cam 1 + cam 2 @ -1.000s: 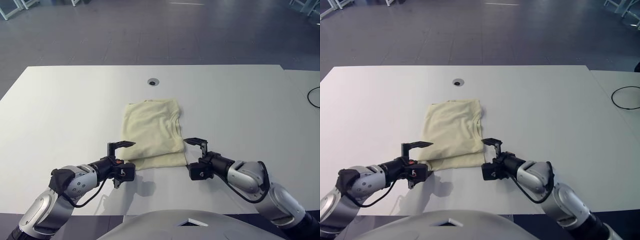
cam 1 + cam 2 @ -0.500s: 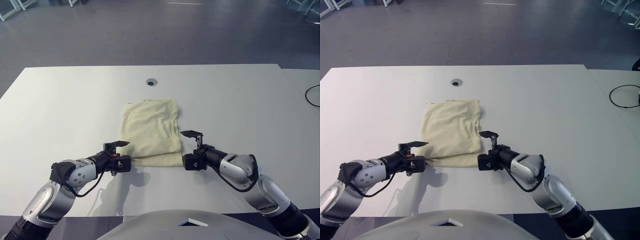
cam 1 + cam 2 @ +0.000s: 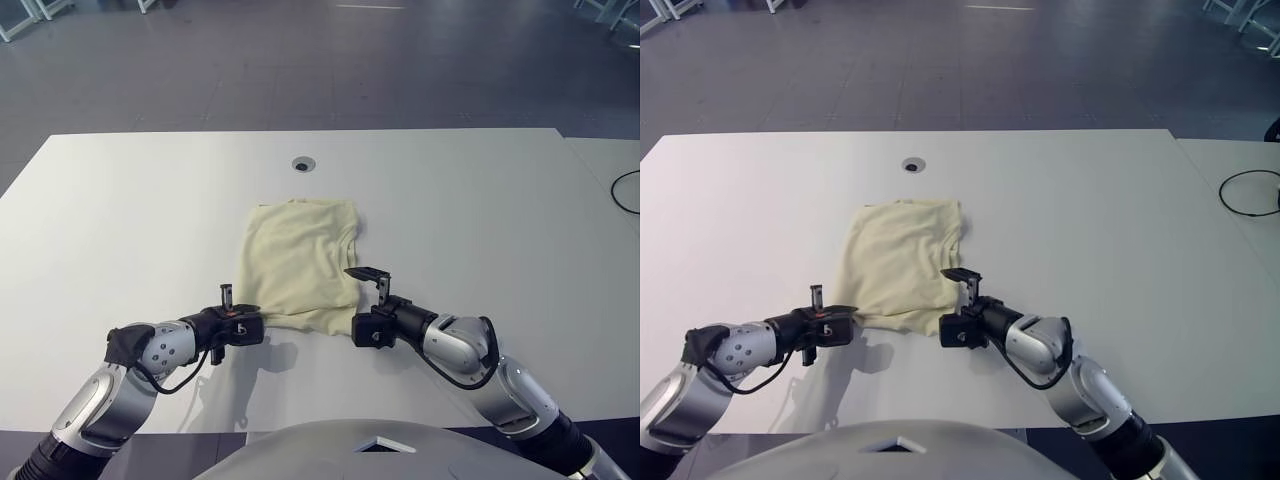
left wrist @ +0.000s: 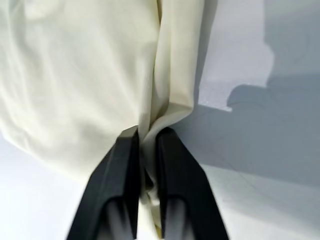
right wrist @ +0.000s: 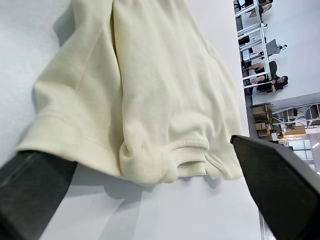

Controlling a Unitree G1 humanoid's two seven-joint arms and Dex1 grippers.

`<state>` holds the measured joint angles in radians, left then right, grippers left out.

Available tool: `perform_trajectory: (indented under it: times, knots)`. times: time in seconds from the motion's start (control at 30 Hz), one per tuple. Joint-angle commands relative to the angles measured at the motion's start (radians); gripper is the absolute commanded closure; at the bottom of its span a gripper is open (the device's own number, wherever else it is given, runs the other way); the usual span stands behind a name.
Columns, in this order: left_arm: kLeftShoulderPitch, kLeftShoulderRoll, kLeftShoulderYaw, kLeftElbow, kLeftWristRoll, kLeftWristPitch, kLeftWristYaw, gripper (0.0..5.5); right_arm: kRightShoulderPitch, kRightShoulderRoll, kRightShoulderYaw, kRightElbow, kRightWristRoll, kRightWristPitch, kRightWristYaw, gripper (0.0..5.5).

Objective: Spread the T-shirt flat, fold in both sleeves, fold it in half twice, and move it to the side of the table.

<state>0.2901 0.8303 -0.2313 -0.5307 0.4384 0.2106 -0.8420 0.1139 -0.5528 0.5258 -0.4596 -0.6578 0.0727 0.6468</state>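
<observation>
**Left pincer [image 3: 248,322] bites the hem while right pincer [image 3: 358,303] gapes at the other corner**

From the head camera, the step in hand looks like the first fold in half. To do it well, the right pincer should likely close on all the cloth layers at its corner before either arm lifts. Both corners should then rise level and travel together toward the far edge, so the fold lands square. The pale yellow T-shirt [image 3: 300,258] lies lengthwise in the middle of the white table [image 3: 500,200], its sleeves apparently already tucked in. Its near edge runs between the two pincers: the left one is at the near left corner, and the right one is just beside the near right corner with its fingers spread wide.

From the left wrist, the left pincer [image 4: 146,136] is clamped on a bunched ridge of the cloth. A slow pull seems wise, as the pinch is narrow. The rest of the garment fans out beyond the fingertips.

From the right wrist, the two fingers stand far apart and hold nothing. A rolled corner of the hem lies between them, a little ahead, so the pincer probably needs to ease forward before closing.
</observation>
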Motion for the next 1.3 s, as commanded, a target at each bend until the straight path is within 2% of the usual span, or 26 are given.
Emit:
perform_trajectory:
  times: [0.03, 0.93, 1.03, 1.17, 1.3]
  knots:
    - [0.015, 0.032, -0.028, 0.06, 0.005, 0.019, -0.045, 5.48, 0.038, -0.016, 0.028, 0.081, -0.003, 0.019, 0.035, 0.81]
    - [-0.031, 0.094, -0.03, 0.041, -0.085, -0.024, -0.124, 5.48, 0.033, -0.04, -0.014, 0.061, 0.026, 0.011, 0.062, 5.41]
    - [-0.049, 0.089, -0.024, 0.043, -0.138, -0.022, -0.145, 5.48, 0.034, -0.036, -0.026, 0.044, 0.059, 0.009, 0.073, 5.5]
    - [-0.092, 0.109, 0.037, -0.011, -0.379, 0.06, -0.287, 5.48, 0.042, -0.024, -0.098, -0.055, 0.204, 0.079, 0.137, 5.5]
    - [-0.171, 0.156, 0.079, -0.003, -0.513, 0.151, -0.388, 5.48, 0.079, -0.066, -0.153, -0.181, 0.36, 0.19, 0.25, 5.5]
